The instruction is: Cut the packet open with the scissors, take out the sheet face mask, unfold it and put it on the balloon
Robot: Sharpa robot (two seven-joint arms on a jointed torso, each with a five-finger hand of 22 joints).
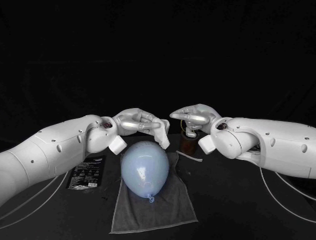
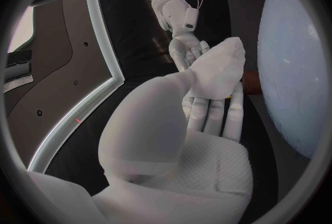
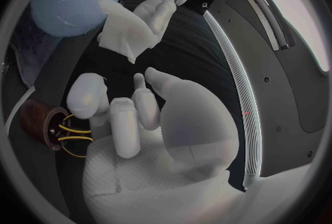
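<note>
Head view shows the left hand (image 1: 138,122) pinching the folded sheet mask (image 1: 161,136) just above the balloon's (image 1: 144,165) far end, while the right hand (image 1: 194,118), curled and empty, waits beside it. I reckon it should catch the free edge and spread the mask before draping.

Count of items, one entry per kind.
Balloon (image 1: 144,167): 1, pale blue.
Towel (image 1: 154,210): 1, grey.
Packet (image 1: 87,172): 1, black.
Mask (image 1: 161,136): 1, white.
Holder (image 1: 187,145): 1, brown.
Scissors (image 3: 69,135): 1 pair (only the yellow handles show, so the count rests on those).
Strip (image 1: 192,156): 1, pale.
Arms: 2, white; left arm (image 1: 49,150) and right arm (image 1: 280,145).
Hands: 2, silver; left hand (image 1: 136,121) and right hand (image 1: 194,117).
Cables (image 1: 288,197): thin, pale; too fine to count with confidence.
</note>
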